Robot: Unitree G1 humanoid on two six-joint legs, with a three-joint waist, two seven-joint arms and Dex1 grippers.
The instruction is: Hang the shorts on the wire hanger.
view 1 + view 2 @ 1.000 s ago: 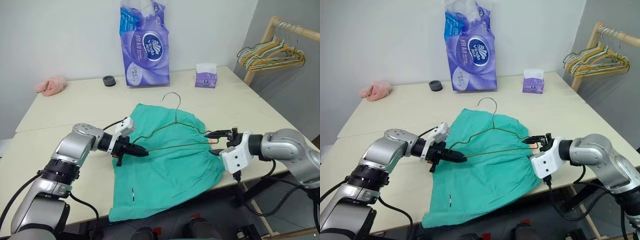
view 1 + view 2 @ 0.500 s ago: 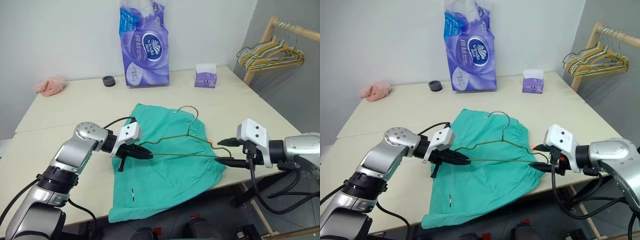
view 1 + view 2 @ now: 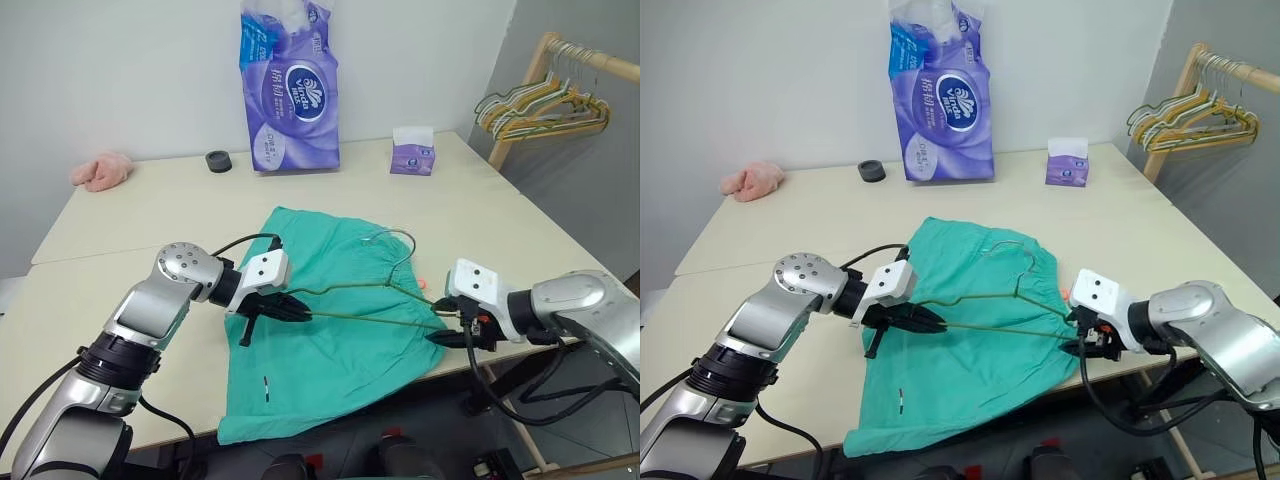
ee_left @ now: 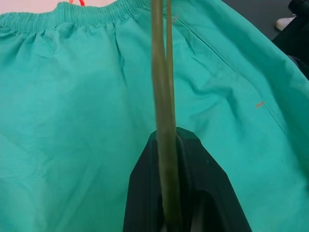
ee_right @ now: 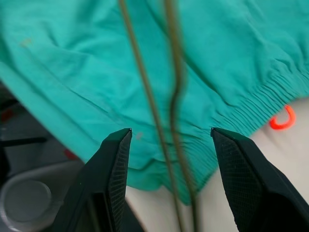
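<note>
A: Item one, the shorts (image 3: 335, 330)?
B: Teal, spread flat on the table (image 3: 120, 230), waistband toward the right edge, one leg near the front edge.
A: Item two, the wire hanger (image 3: 375, 300)?
B: Held just above the shorts, hook pointing away toward the back of the table. Left gripper (image 3: 295, 312) pinched on its left corner; right gripper (image 5: 169, 140) spread, jaws either side of the right corner's wires, not clamped.
A: Step in hand?
B: Likely positioning the hanger before threading. Shorts not yet on it.
A: Next move?
B: Probably the right gripper secures the hanger or lifts the waistband so fabric passes over the bottom bar.
</note>
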